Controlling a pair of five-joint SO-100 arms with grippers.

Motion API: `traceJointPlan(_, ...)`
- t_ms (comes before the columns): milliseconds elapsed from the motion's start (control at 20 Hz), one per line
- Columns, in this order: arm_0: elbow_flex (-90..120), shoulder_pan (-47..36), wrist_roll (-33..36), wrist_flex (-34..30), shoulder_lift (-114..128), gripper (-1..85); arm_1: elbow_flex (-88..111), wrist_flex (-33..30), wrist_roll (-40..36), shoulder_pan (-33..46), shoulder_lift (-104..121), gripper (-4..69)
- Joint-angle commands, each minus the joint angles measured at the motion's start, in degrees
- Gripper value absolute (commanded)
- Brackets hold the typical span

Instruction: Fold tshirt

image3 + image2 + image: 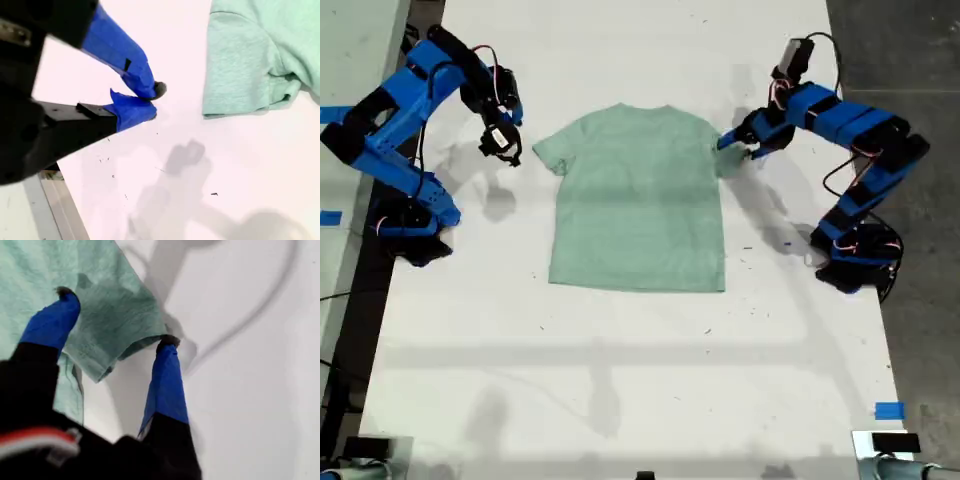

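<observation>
My first gripper (115,317) straddles tshirt (638,195) sleeve

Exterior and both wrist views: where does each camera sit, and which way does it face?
Exterior view: overhead, looking down on the table, the flat tshirt and both arms.
First wrist view: rides my first gripper, jaws open around a sleeve.
Second wrist view: rides my second gripper, jaws shut, off the cloth.
All views show the tshirt.

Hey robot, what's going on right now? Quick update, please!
First hand open, straddling sleeve of the tshirt at the exterior view's right. Second hand shut, empty, off the cloth. Tshirt flat, unfolded. Nothing in the way.
</observation>
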Motion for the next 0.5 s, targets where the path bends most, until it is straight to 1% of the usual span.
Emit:
traceJointPlan(0,-0.6,1.6,0.5,-0.8,0.2,0.0,-1.8,-2.3,-0.2,0.8,-2.3,10.7)
traceJointPlan(50,-0.5,1.7,0.5,-0.7,0.2,0.0,-2.2,-2.0,0.0,1.0,-3.0,1.3)
traceJointPlan(100,-0.4,1.8,0.5,-0.7,0.3,0.0,-2.3,-2.0,-0.4,1.1,-2.9,-1.0)
traceJointPlan(150,-0.2,1.9,0.4,-0.7,0.4,0.0,-2.6,-1.4,-0.8,0.9,-2.5,-1.0)
traceJointPlan(250,0.3,2.2,0.3,-0.7,0.8,0.0,-4.2,1.9,-1.1,-0.2,-0.5,-1.0)
traceJointPlan(350,0.9,2.5,0.3,-0.8,1.4,0.0,-7.2,7.6,-1.1,-2.5,4.4,-1.0)
traceJointPlan(450,1.6,2.5,0.1,-0.9,2.1,0.0,-10.2,11.5,-0.4,-4.5,7.7,-1.0)
